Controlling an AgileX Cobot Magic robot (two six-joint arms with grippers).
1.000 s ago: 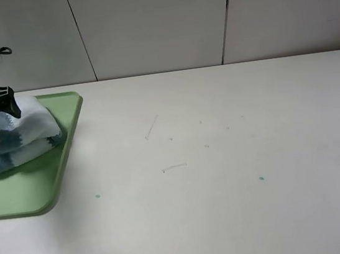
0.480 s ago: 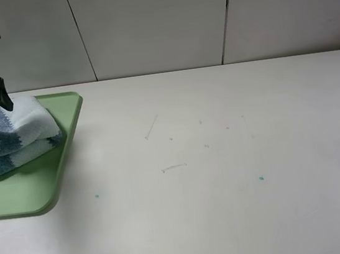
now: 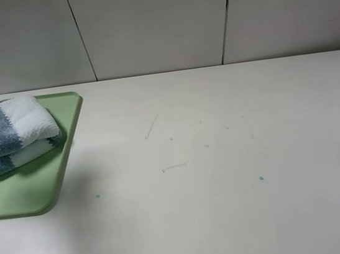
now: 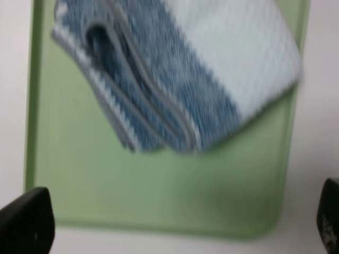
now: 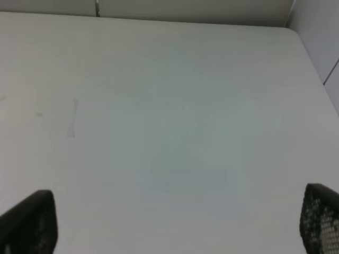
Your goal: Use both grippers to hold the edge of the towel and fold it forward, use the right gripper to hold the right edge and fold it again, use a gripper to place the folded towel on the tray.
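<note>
The table (image 3: 226, 176) was seen bare beneath the right gripper (image 5: 175, 233), whose jaws were spread wide and held nothing. The tray (image 4: 159, 206) lay directly below the left gripper (image 4: 175, 238), likewise spread and empty, making it the nearer arm. The folded towel (image 4: 180, 69) rested on the tray, its long axis set diagonally; no writing could be read.

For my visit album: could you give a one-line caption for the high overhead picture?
Folded blue-striped towel resting on the green tray at the left of a white table, with the arms almost entirely out of frame.
</note>
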